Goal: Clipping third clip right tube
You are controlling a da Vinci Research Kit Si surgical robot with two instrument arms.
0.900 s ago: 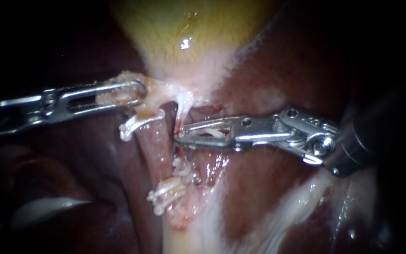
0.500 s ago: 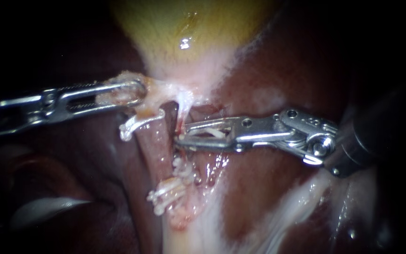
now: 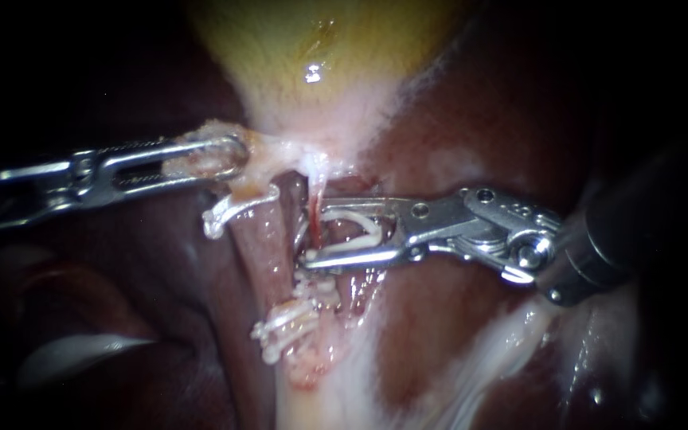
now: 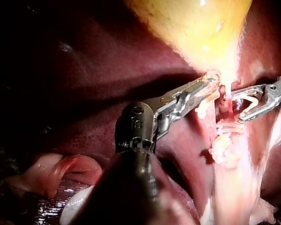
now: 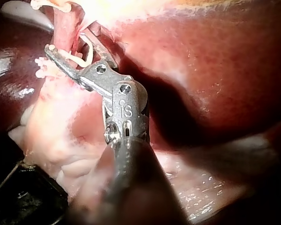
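One white clip (image 3: pixel 352 225) rides between the jaws of our right instrument (image 3: pixel 313 232). The jaws stand apart, each bearing on a leg of the clip, astride the right tube (image 3: pixel 314 209), a thin reddish strand running down from the gallbladder (image 3: pixel 320 48). Just below on that strand, as far as we can tell, sit an upper set clip (image 3: pixel 312 285) and a lower set clip (image 3: pixel 282 328). We judge the step to be placement, with the squeeze not yet made. Next we need the tube fully inside the clip's legs, clear of the upper set clip, and then a firm closure. Our left instrument (image 3: pixel 236 158) is clenched on pale tissue (image 3: pixel 201 159) at the gallbladder's neck, holding it aside over the liver (image 3: pixel 455 318).
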